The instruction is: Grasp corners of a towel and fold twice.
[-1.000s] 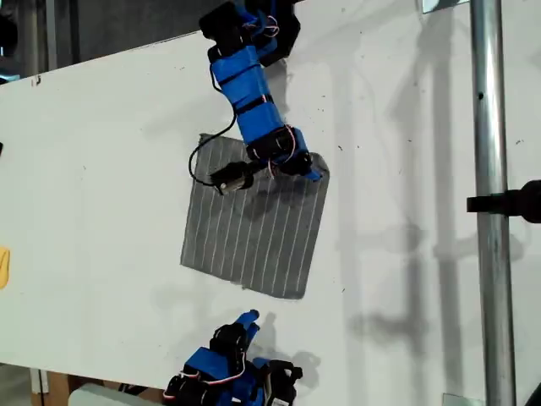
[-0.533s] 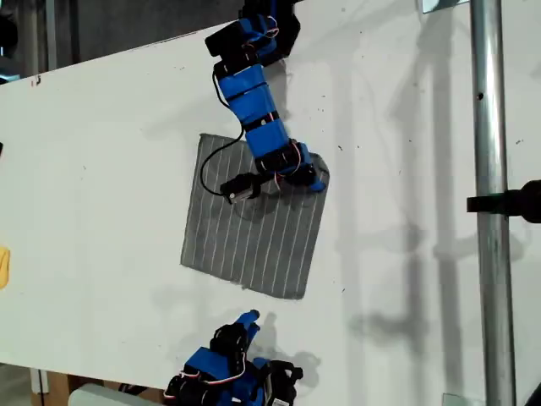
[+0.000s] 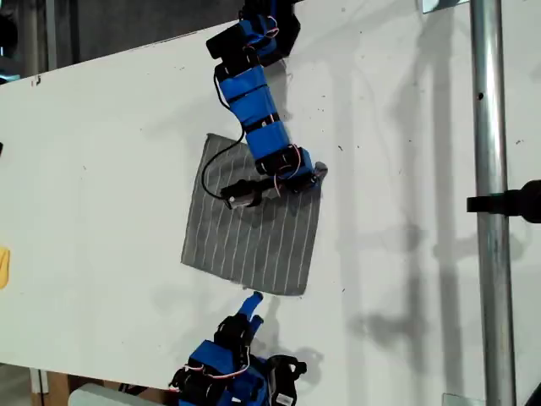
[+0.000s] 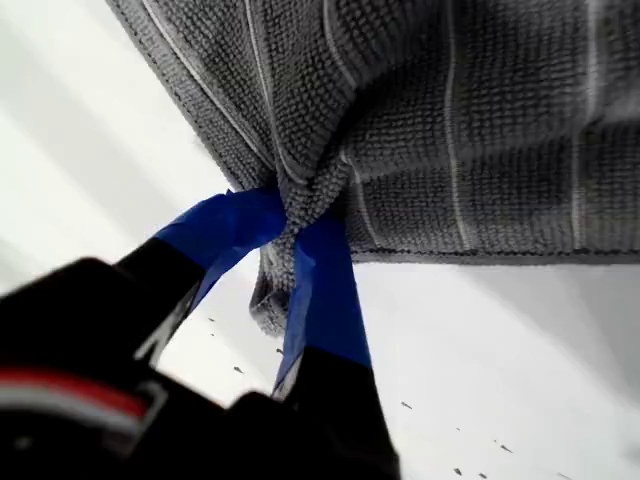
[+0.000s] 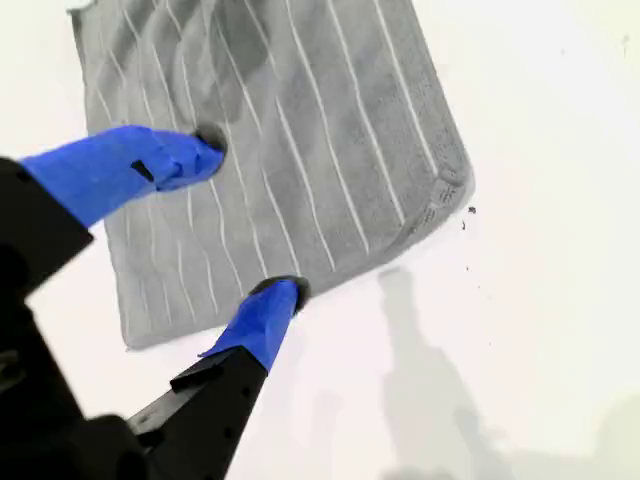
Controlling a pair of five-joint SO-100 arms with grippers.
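No brand, label or writing can be read in any view. At the exterior view's far left edge a small yellow thing [image 3: 3,267] lies on the white table [image 3: 101,169]. Toward the middle lies the towel [image 3: 254,233]: grey, with thin white pinstripes, roughly square, mostly flat on the table. Its upper corner [image 3: 318,172] on the exterior view's right is bunched and lifted, pinched between the closed blue jaws of my first gripper [image 3: 309,175]; the first wrist view shows the cloth [image 4: 420,130] gathered into a knot at that gripper [image 4: 300,225]. Below the towel's near edge in the exterior view, my second gripper [image 3: 252,304] hangs with its jaws spread apart; in the second wrist view it [image 5: 235,220] straddles the towel's [image 5: 300,150] edge. Farther toward the exterior view's right stands a metal pole [image 3: 490,203].
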